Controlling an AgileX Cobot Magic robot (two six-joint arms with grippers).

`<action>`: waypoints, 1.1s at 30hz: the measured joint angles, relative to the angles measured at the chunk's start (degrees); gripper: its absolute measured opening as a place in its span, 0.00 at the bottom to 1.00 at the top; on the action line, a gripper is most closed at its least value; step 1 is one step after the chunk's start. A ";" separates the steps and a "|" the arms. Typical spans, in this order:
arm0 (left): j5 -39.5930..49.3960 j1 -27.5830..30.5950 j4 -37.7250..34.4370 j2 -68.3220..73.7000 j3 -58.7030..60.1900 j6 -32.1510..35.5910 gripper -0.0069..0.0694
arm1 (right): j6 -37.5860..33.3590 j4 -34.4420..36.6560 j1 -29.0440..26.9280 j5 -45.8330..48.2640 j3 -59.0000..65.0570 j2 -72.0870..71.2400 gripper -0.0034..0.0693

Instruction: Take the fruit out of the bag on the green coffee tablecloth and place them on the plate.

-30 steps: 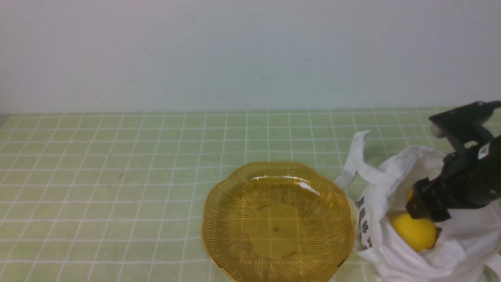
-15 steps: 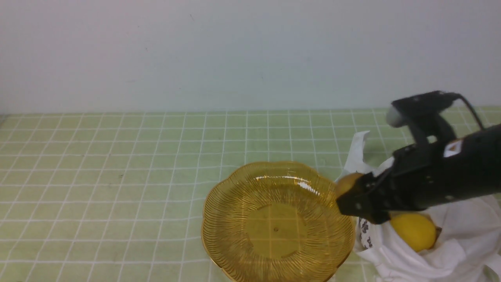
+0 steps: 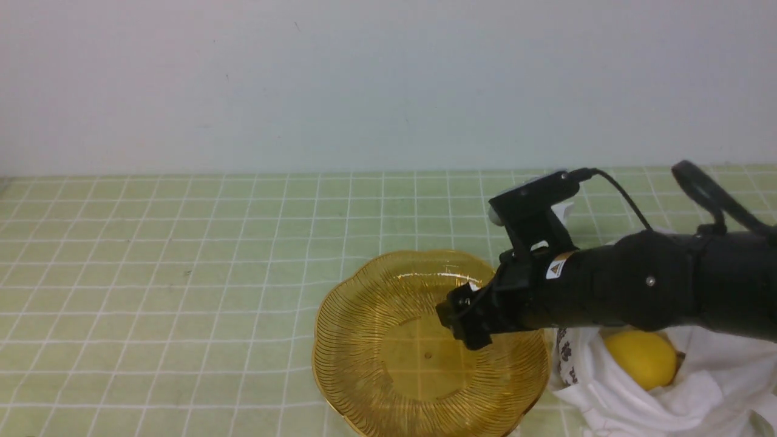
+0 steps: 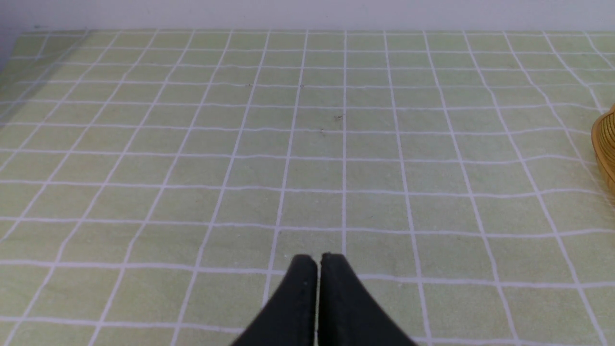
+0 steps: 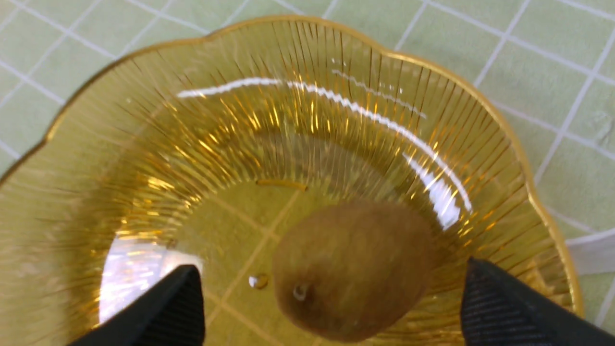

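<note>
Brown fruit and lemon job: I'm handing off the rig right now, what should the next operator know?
Right claw: open above the plate, touching nothing.
Left claw: shut, empty, over the green tablecloth.
Brown fruit: in the plate, loose between the right claw's fingers; blurred, so maybe not settled.
Lemon: in the white bag's mouth.
Done: brown fruit. Left: lemon to plate.

**Right arm extended and open-handed, left gripper closed**

The right arm (image 3: 637, 291) extends in from the robot's right, its forearm nearly level and its wrist tipped down. The right gripper (image 3: 459, 325) seems to point down and leftward, though the front view mostly hides its tips. In the right wrist view, its two black fingers (image 5: 168, 312) stand spread wide. The left gripper (image 4: 317, 259) has its tips pressed together, with only a hairline seam between them.
</note>
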 joint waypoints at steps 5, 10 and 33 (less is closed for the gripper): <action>0.00 0.00 0.00 0.00 0.00 0.00 0.08 | 0.00 -0.05 0.00 3.08 0.00 -0.94 0.99; 0.00 0.00 0.00 0.00 0.00 0.00 0.08 | 0.00 -0.81 -0.13 10.84 -1.09 -8.22 0.85; 0.00 0.00 0.00 0.00 0.00 0.00 0.08 | 15.84 -20.96 -8.74 38.85 7.67 -60.63 0.03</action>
